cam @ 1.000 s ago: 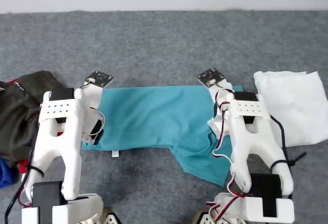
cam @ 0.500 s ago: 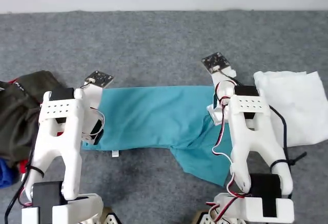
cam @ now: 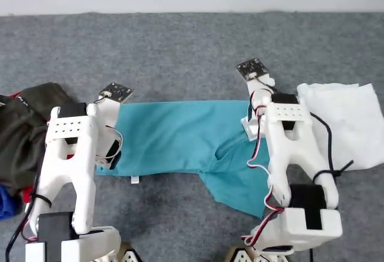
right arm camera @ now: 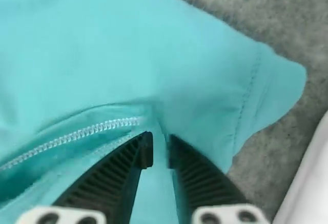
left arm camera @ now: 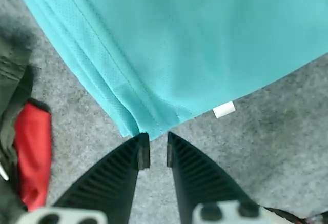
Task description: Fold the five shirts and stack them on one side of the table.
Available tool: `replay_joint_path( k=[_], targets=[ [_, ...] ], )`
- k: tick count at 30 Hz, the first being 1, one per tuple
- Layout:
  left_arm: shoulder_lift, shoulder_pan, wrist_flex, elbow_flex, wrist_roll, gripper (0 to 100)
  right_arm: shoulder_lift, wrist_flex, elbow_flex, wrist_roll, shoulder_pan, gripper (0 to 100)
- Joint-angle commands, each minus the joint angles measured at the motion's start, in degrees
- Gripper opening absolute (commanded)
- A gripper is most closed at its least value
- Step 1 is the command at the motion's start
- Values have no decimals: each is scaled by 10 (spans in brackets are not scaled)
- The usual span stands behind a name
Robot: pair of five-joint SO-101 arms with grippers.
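A teal shirt [cam: 174, 136] lies spread across the middle of the grey table. My left gripper [left arm camera: 154, 149] sits at the shirt's near-left hem corner [left arm camera: 134, 124], fingers pinched almost together on its very edge. My right gripper [right arm camera: 158, 149] is opening at a fold of the teal shirt [right arm camera: 102, 55] beside a zipper [right arm camera: 77, 134], near the sleeve at the shirt's right end. Under the right arm [cam: 288, 136] the cloth bunches into a ridge. A folded white shirt [cam: 342, 124] lies at the right.
A heap of olive, red and blue shirts [cam: 24, 136] sits at the table's left edge, close to the left arm [cam: 69, 148]; its red cloth [left arm camera: 31, 157] shows beside the left gripper. A small white tag [left arm camera: 224, 109] hangs from the teal hem. The far half of the table is bare carpet.
The right arm has moved a little away from the near edge, dragging the shirt's right end and raising a crease. The left arm has kept still.
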Motion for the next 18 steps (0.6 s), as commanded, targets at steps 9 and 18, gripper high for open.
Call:
replay_joint_path(
  k=[9, 18],
  targets=[
    [-21, 5, -5, 0, -5, 65, -3, 270, -168, -2, 26, 245],
    [-21, 5, -4, 1, -5, 65, 1, 411, -156, 76, -54, 245]
  ],
)
